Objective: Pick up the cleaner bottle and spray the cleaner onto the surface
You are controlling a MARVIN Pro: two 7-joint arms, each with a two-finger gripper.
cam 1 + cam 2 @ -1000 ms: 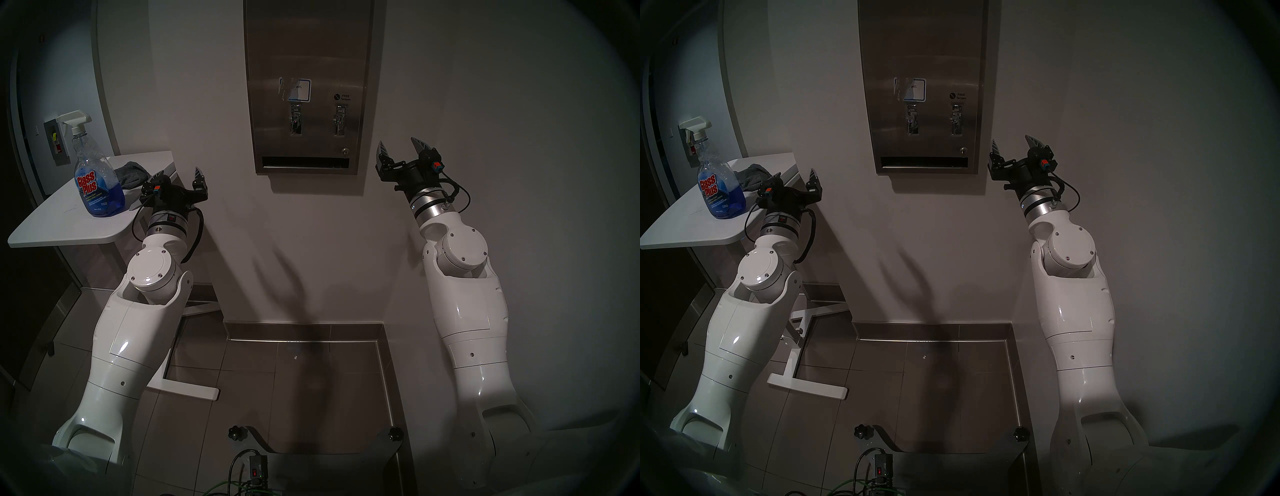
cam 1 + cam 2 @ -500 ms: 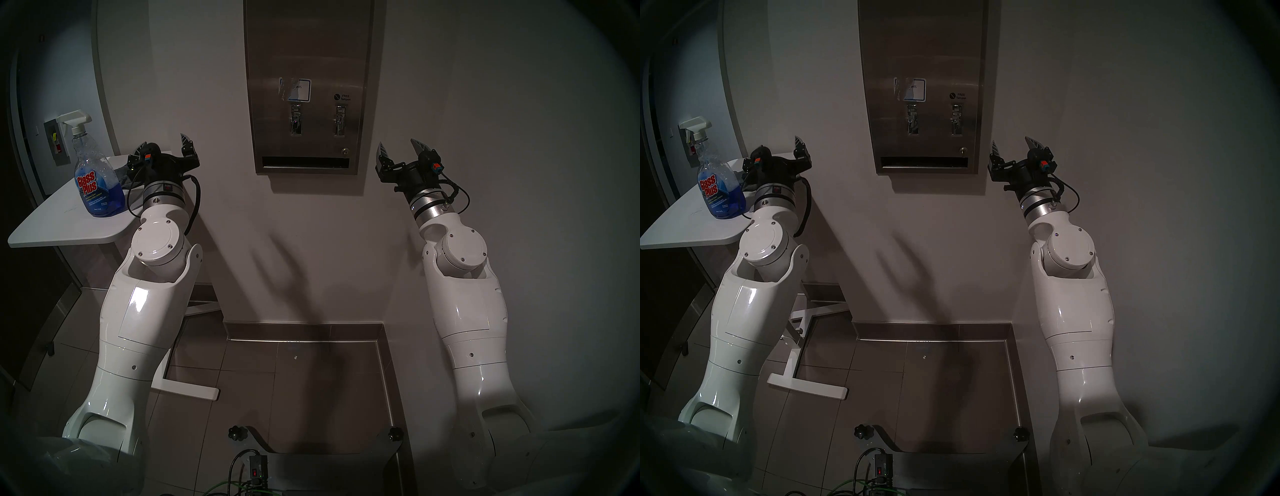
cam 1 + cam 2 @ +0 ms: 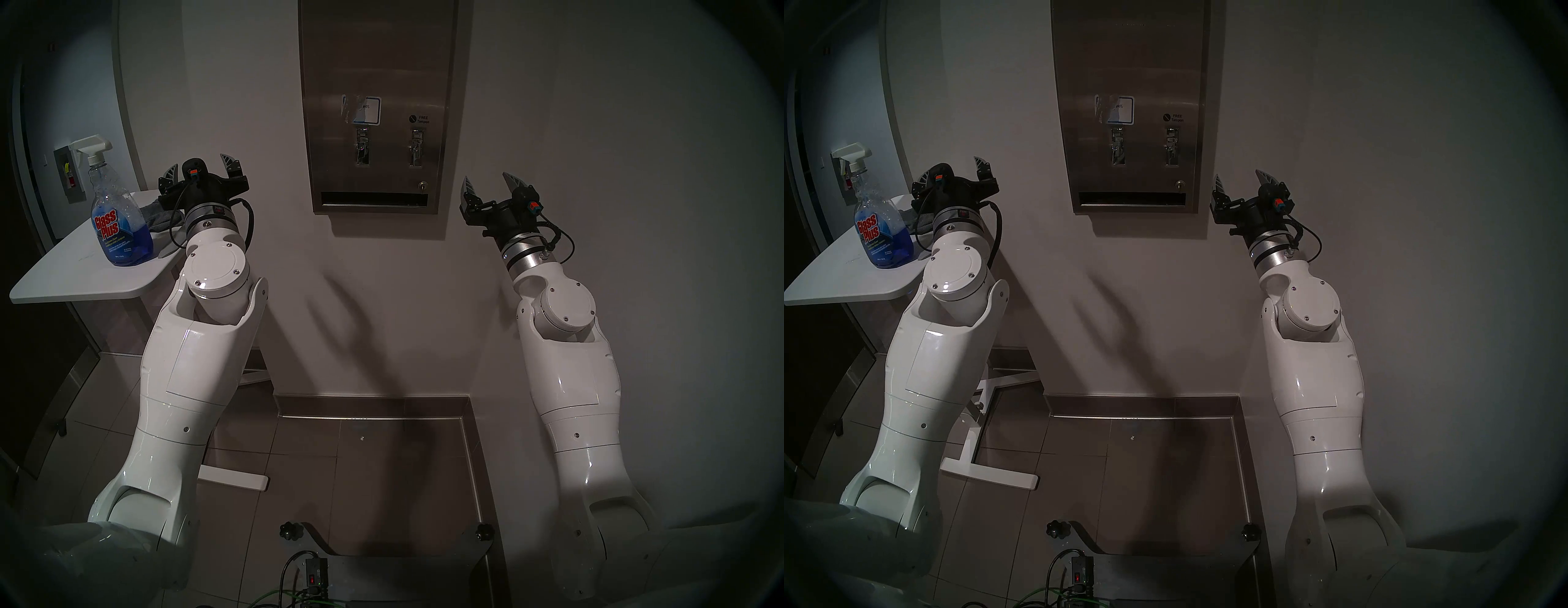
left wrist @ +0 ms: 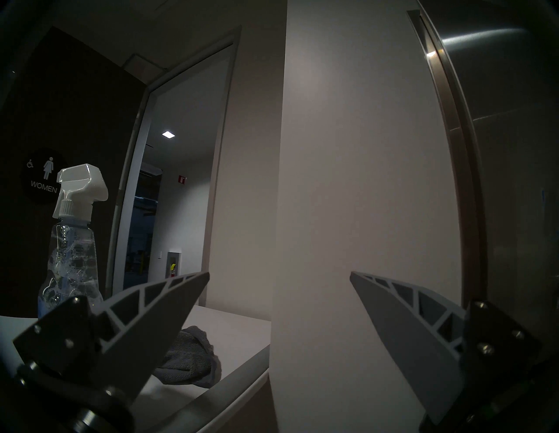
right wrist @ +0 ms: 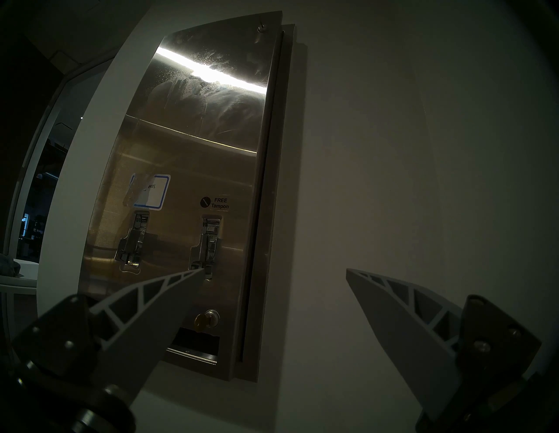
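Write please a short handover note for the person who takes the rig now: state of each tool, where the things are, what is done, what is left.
Left tool: open, empty, raised beside the small white table, right of the Glass Plus spray bottle, not touching it.
Right tool: open, empty, raised near the wall, right of the steel dispenser.
Bottle: upright on the table, blue cleaner in the lower part. A grey cloth lies behind it.
Done: nothing picked up yet; no fresh spray visible on the dispenser front.
Left: grasp the bottle, aim at the dispenser front, pull the trigger.
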